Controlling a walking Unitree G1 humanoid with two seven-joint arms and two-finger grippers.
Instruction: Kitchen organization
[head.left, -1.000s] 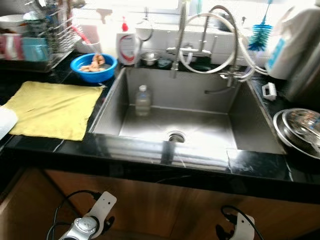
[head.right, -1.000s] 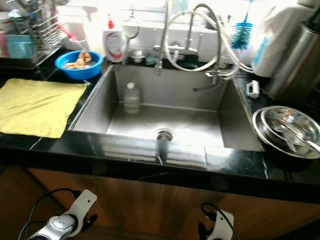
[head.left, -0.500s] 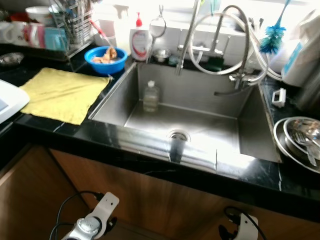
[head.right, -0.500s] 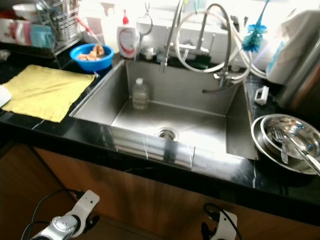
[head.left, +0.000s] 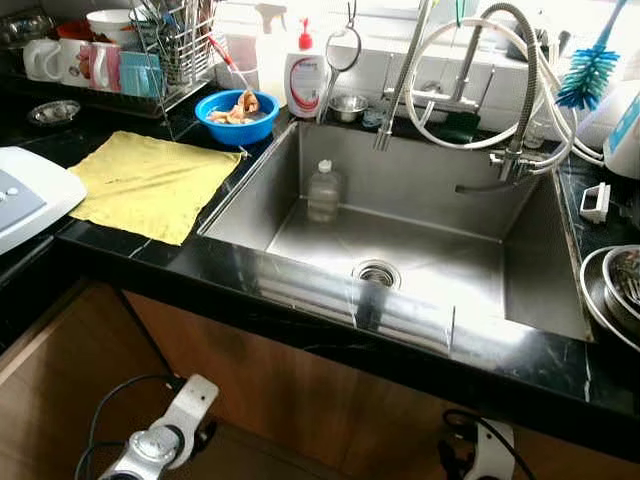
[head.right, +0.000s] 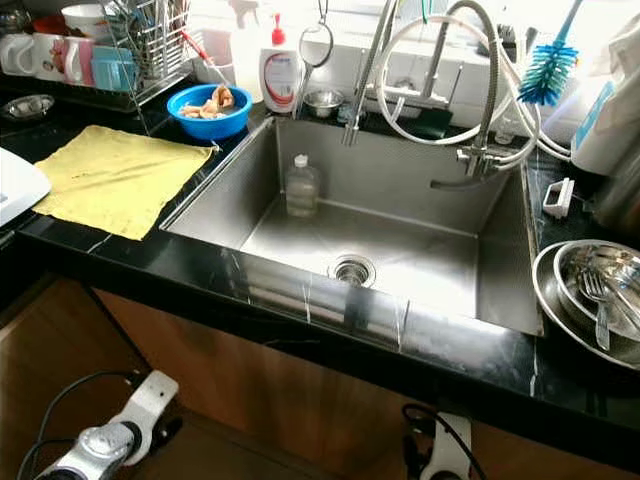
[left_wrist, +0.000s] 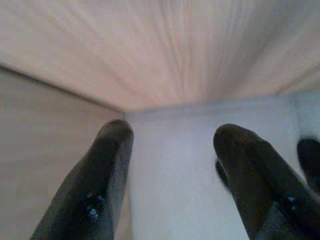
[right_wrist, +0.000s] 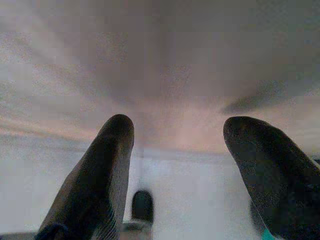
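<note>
Stainless sink (head.left: 540, 290) set in a black counter (head.left: 300, 320) above wooden cabinet fronts (head.left: 260, 390). A clear plastic bottle (head.left: 322, 192) stood upright in the basin by its back wall, near the drain (head.left: 377, 272). On the counter lay a yellow cloth (head.left: 150, 183), with a blue bowl (head.left: 236, 116) and dish rack (head.left: 150, 50) behind it; metal bowls (head.right: 595, 295) sat beside the sink. Left gripper (left_wrist: 172, 172) and right gripper (right_wrist: 180, 175) hung low before the cabinets, fingers spread, grasping nothing

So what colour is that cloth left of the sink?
Yellow cloth, clearest in the left eye view.
</note>
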